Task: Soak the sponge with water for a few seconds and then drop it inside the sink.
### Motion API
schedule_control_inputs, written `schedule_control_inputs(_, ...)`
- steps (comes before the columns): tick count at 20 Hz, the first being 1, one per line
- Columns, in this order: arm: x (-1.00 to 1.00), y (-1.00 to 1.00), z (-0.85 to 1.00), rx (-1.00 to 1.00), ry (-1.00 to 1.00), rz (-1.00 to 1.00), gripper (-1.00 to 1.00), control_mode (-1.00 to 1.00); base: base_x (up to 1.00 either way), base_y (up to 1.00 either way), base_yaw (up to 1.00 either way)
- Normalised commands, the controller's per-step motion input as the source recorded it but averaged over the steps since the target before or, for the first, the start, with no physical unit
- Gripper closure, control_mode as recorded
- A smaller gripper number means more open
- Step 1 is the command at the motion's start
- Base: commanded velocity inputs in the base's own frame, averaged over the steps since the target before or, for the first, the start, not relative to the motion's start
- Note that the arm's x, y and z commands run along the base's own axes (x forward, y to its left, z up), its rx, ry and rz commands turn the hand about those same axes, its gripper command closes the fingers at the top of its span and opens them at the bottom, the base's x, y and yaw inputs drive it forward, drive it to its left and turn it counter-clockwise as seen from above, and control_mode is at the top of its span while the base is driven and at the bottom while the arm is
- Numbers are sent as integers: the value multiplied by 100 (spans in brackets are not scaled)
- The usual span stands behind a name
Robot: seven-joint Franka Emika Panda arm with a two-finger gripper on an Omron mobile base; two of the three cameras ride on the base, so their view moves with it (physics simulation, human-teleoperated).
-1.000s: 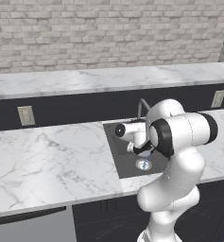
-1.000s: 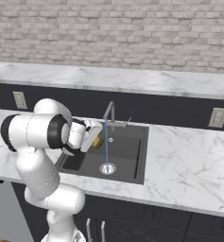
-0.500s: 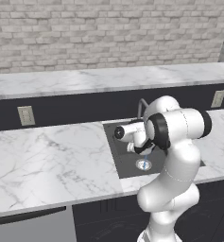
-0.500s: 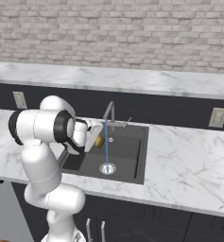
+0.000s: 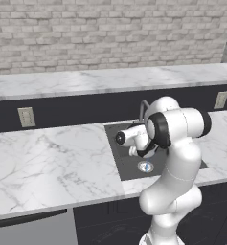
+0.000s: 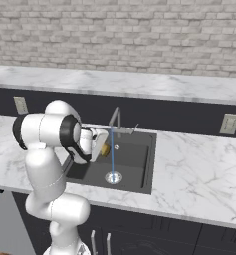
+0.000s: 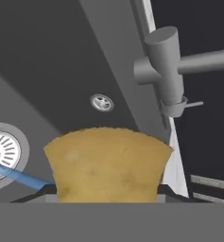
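My gripper (image 6: 101,149) is shut on the mustard-yellow sponge (image 6: 105,149) and holds it above the dark grey sink (image 6: 139,172), just left of the thin blue water (image 6: 112,154) falling from the gooseneck faucet (image 6: 117,118) to the silver drain (image 6: 113,177). In the hand view the sponge (image 7: 108,163) sits between the jaws of the gripper (image 7: 108,194), and the water (image 7: 19,175) runs up to its lower left edge; I cannot tell whether they touch. In the left base view my own arm hides the sponge above the sink (image 5: 129,165).
Marble counter (image 6: 194,174) surrounds the basin on both sides. The faucet's base and lever (image 7: 163,71) stand at the upper right of the hand view, with a small round overflow fitting (image 7: 102,102) on the basin wall. A raised back ledge (image 5: 86,81) runs under the brick wall.
The hand has dipped a little lower over the basin with the sponge still gripped, and the upper arm has swung slightly. The water keeps running.
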Motion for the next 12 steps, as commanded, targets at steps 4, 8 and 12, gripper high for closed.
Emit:
schedule_control_inputs(4,2,0,0,-6,0,1,100,-100,0,0,0)
schedule_control_inputs(8,13,-4,-6,-3,0,1,100,-100,0,0,0)
schedule_control_inputs(12,29,-7,-12,-3,-1,3,100,-100,0,0,0)
